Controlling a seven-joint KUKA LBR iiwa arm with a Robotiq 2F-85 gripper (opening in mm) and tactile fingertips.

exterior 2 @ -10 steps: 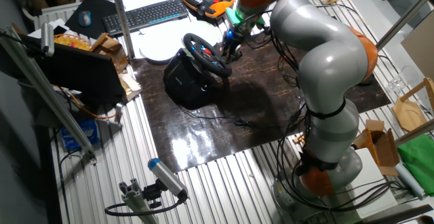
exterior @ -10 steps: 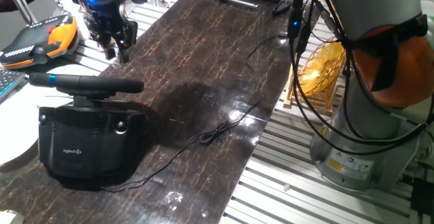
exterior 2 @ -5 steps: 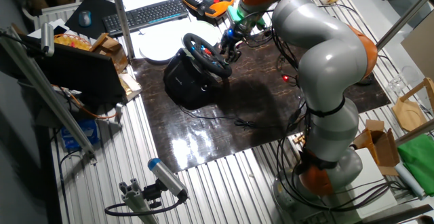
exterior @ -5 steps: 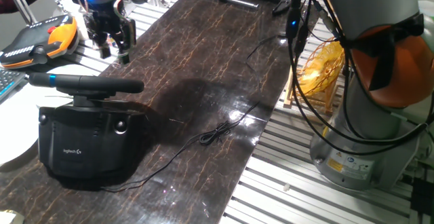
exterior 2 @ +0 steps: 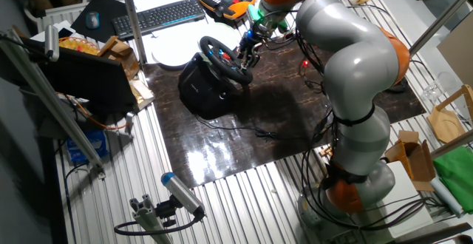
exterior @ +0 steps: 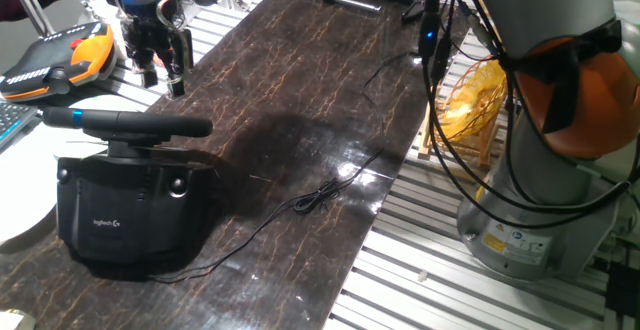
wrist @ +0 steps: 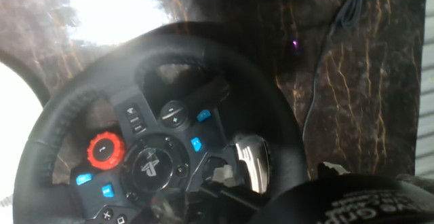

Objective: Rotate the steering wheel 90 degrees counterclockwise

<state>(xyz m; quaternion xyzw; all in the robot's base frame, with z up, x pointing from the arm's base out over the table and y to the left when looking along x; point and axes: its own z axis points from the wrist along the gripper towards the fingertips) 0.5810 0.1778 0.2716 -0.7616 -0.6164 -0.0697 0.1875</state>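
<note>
The black steering wheel (exterior: pixel 125 123) sits edge-on on its boxy black base (exterior: pixel 130 210), which carries a white Logitech logo, at the near left of the dark marble table (exterior: pixel 300 100). In the other fixed view the wheel (exterior 2: pixel 225 59) tilts toward the arm. My gripper (exterior: pixel 160 70) hangs just behind and above the wheel's far rim. Its fingers are apart and hold nothing, and it also shows in the other fixed view (exterior 2: pixel 244 48). The hand view looks down on the wheel face (wrist: pixel 152 163) with its red dial and blue buttons, and one fingertip (wrist: pixel 346 200) shows at the bottom right.
An orange-and-black device (exterior: pixel 60 55) lies left of the gripper. A white plate (exterior: pixel 18 215) and a keyboard (exterior 2: pixel 159 15) lie beside the wheel. A thin cable (exterior: pixel 320 195) runs across the table. The arm's base (exterior: pixel 540 200) and an orange wire object (exterior: pixel 475 95) stand to the right.
The gripper has drifted slightly left and up, away from the wheel's far rim. The wheel has not turned.
</note>
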